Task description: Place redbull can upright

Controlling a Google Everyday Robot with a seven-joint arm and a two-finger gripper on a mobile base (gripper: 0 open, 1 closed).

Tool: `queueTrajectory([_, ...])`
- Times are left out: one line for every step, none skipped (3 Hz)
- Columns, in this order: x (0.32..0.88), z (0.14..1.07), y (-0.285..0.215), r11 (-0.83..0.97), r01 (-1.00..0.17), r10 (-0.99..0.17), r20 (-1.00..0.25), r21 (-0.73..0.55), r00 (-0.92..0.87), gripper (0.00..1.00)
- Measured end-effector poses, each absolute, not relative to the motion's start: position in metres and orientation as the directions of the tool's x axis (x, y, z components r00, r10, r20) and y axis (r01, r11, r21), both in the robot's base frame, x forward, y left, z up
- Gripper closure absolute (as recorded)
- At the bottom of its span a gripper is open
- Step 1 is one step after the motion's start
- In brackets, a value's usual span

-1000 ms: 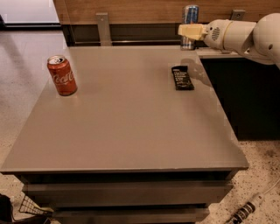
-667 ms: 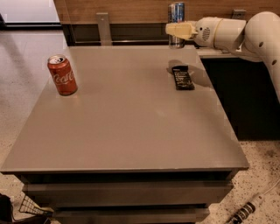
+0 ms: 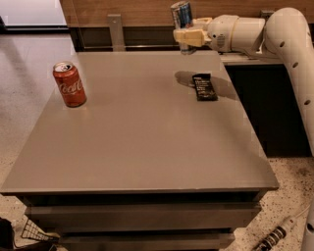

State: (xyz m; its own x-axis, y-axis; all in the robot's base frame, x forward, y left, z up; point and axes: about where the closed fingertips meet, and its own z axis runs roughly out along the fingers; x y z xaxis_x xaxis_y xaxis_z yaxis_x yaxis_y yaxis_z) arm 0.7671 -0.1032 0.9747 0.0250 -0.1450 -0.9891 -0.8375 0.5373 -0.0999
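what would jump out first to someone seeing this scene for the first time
The white arm reaching in from the right, its end effector holding the redbull can upright in the air over the far edge of the grey table. Next, the red Coca-Cola can standing near the table's left side, and the flat black wrapper lying below the arm.

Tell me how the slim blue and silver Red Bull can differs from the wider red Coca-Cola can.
The slim blue and silver redbull can is narrower; the red Coca-Cola can is wider. The redbull can is clamped in the cream gripper above the far side of the grey table; the Coca-Cola can stands free on the table near its left edge. Both are roughly upright, tops up.
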Motion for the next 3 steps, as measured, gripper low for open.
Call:
queueTrajectory([0.767, 0.975, -0.103, 0.537, -0.838, -0.145, -0.989, -0.1, 0.025, 1.0])
queueTrajectory([0.765, 0.967, -0.092, 0.537, -0.84, -0.129, -0.992, -0.084, 0.018, 1.0])
queueTrajectory([0.758, 0.948, -0.066, 0.523, -0.85, -0.122, -0.993, -0.054, -0.011, 1.0])
